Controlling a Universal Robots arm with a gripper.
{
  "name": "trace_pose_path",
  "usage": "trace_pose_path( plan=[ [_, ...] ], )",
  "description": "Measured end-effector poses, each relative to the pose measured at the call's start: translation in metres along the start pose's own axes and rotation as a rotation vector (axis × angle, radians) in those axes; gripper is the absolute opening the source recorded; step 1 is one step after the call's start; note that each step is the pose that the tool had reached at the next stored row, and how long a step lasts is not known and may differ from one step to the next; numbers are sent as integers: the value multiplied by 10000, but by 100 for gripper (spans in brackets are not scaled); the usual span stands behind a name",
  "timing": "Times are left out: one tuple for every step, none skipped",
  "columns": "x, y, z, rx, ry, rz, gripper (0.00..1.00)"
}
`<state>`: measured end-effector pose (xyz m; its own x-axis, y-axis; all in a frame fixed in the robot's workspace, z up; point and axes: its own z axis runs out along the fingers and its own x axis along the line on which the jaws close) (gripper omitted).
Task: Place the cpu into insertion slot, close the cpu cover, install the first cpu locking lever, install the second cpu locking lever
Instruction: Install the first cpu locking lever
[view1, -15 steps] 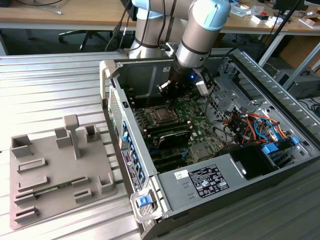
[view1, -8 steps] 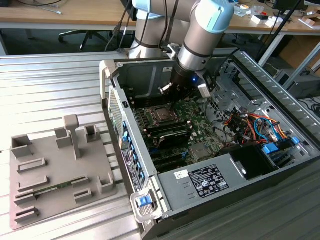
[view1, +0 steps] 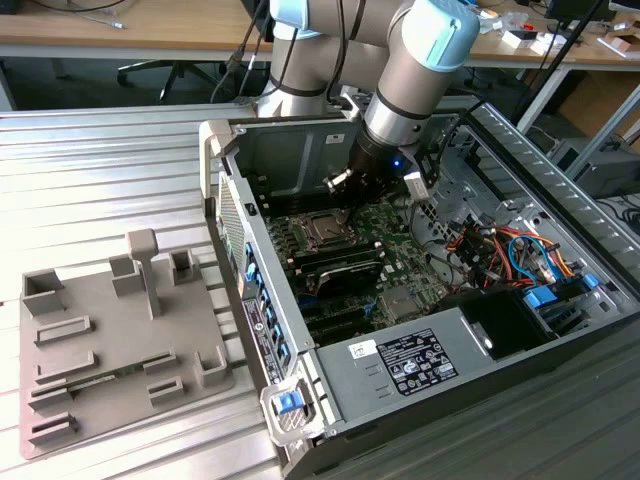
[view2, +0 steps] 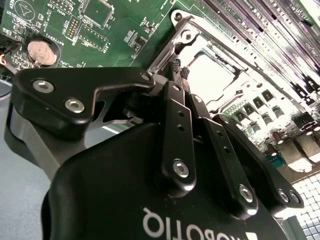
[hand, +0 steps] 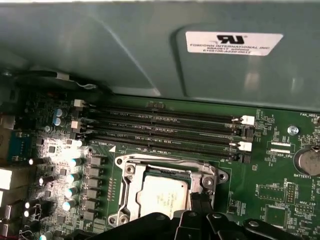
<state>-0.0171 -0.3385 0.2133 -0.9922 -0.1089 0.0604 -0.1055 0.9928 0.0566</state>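
Steeply down, end effector (view2: 178, 67) over cpu cover (view2: 235, 75)

We see ribbed metal table (view1: 100, 160) | on it: open computer case (view1: 400, 370), grey fixture tray (view1: 110, 340).

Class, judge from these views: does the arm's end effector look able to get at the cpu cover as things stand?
Probably yes. The end effector hangs right at the cpu cover, whose frame lies flat around the cpu, and nothing stands between them.
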Motion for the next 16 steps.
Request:
trace_pose_path(
  plan=[
    [0,-2,-8,-7,-1,-1,11],
    [1,-3,-19,-15,-2,0,11],
    [1,-4,-31,-25,-4,0,11],
    [-1,-4,-47,-32,-4,-2,11],
    [-6,-4,-61,-45,-6,-3,11],
    [-13,-5,-68,-60,-7,-4,11],
    [-32,-18,-73,-110,-8,-5,11],
    [-40,-22,-77,-123,-8,-7,11],
    [-44,-25,-82,-134,-8,-8,11],
    [-50,-29,-88,-148,-10,-9,11],
    [-54,-31,-94,-159,-11,-9,11],
    [-56,-34,-100,-175,-13,-11,11],
    [-56,-38,-105,-191,-15,-12,11],
    [-55,-44,-110,-209,-16,-14,11],
    [-51,-51,-128,-225,-20,-13,11],
    [-50,-50,-146,-225,-20,-13,11]
  ],
)
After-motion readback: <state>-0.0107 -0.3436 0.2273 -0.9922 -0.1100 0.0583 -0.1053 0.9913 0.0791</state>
